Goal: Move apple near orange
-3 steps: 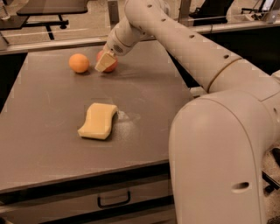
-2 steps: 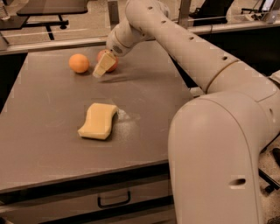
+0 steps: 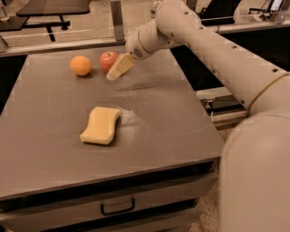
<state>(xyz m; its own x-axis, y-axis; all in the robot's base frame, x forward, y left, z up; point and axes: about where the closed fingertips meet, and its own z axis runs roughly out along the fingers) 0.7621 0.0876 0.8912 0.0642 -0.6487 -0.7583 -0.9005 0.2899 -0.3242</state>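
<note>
The big white arm (image 3: 213, 41) reaches in from the right across the back of the table (image 3: 172, 113), and its gripper (image 3: 117, 70) hangs low at the far left end, pointing down and left, just beside the right flank of the apple (image 3: 107, 59). The gripper is wide open; whether it touches the fruit cannot be told from here. The apple stands on the table with its stem dimple up, just beside the orange (image 3: 80, 65), with a narrow gap between them. By the look of it the task is all but done. What the step seems to call for is a clean parting: lift the gripper straight up and away to the right, slowly, so nothing drags on the apple. Round fruit on a flat top will likely roll at a small nudge, and a knock leftward could send the apple into the orange and push both apart. The table is a plain grey slab with a drawer (image 3: 136, 199) under its front edge. A pale yellow sponge (image 3: 100, 125) lies near the middle, well apart from the fruit, with a whitish scuff beside it. Behind stand a rail, a post (image 3: 118, 18) and another table (image 3: 50, 7).
</note>
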